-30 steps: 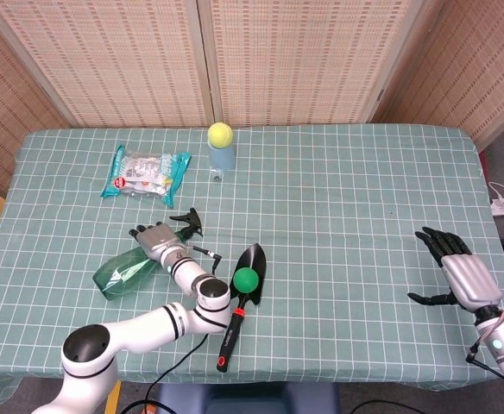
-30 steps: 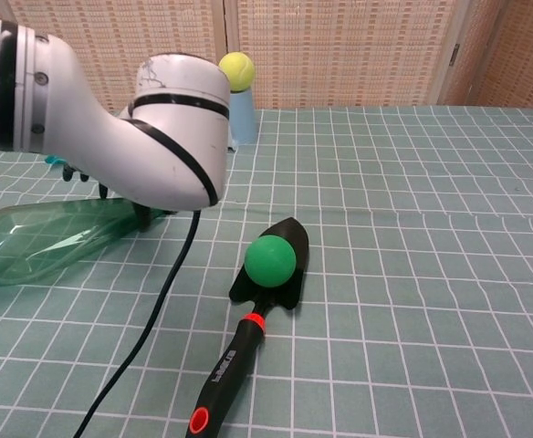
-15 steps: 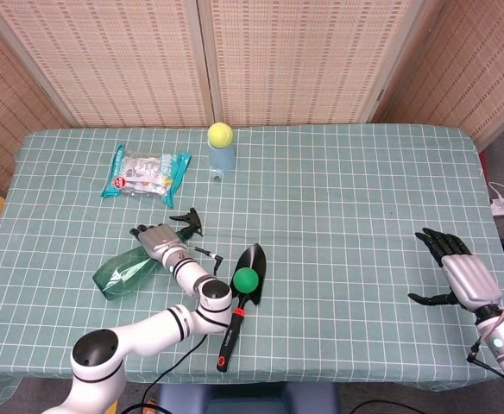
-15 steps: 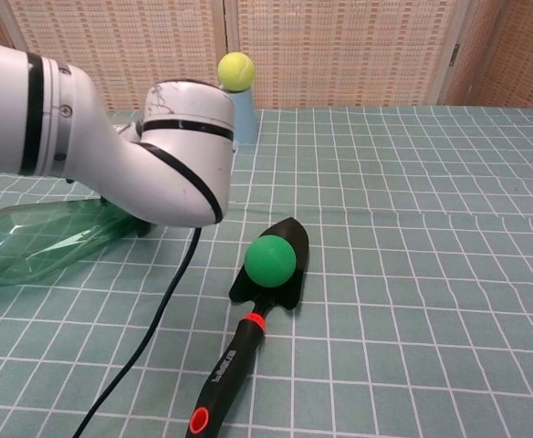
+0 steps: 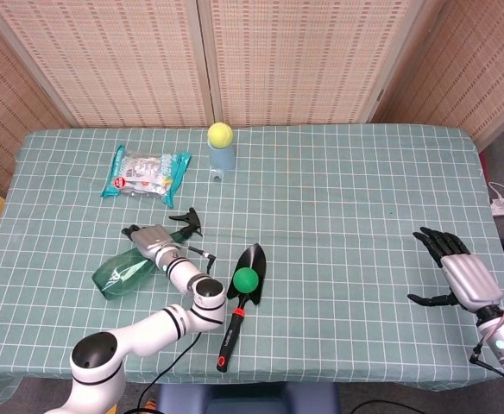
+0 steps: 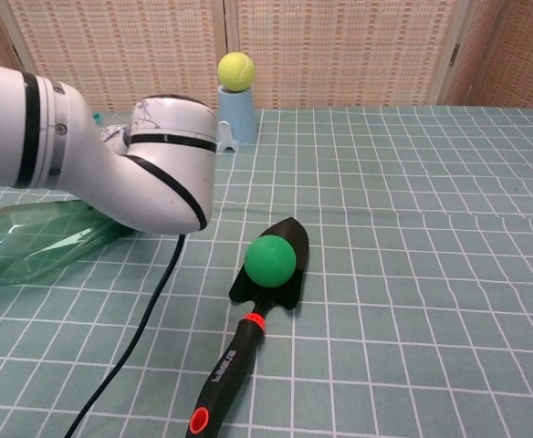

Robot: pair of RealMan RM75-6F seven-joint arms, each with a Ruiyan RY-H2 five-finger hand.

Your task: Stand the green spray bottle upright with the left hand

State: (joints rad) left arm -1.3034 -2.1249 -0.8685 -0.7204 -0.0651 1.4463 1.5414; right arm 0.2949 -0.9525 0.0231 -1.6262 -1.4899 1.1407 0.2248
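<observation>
Two hands showed over the tabletop. Toward the front left corner, the green spray bottle lay on its side, black nozzle pointing toward the back edge. The left hand rested on its neck; whether the fingers closed around it I could not tell. The right hand hovered near the right edge, fingers spread, holding nothing. A trowel carrying a green ball lay beside the bottle.

Checked table, bottle, trowel, packet
</observation>
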